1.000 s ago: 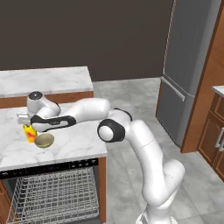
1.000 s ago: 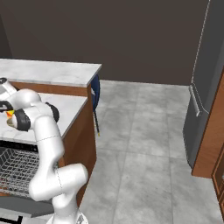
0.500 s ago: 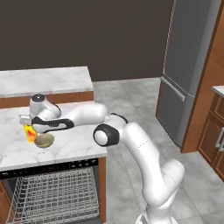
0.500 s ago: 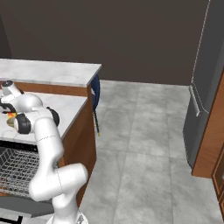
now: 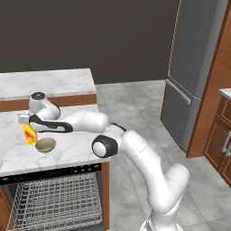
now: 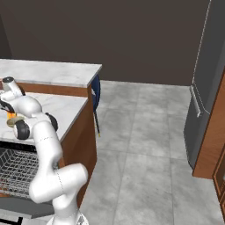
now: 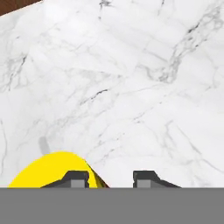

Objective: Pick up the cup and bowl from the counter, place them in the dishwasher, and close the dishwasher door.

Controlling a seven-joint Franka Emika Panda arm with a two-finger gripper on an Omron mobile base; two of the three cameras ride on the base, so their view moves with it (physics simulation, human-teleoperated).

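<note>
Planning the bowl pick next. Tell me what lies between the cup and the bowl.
Nothing: in the left base view the cup and the bowl sit close together, only bare counter between.

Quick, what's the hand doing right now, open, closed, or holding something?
Hand: its fingers straddle the rim of the yellow cup on the counter; whether they have clamped on it cannot be told.

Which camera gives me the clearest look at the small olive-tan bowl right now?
The left base view: the small olive-tan bowl sits unobstructed on the white marble counter, beside the yellow cup. In the right base view the arm partly hides it. The hand view looks at the cup and marble.
</note>
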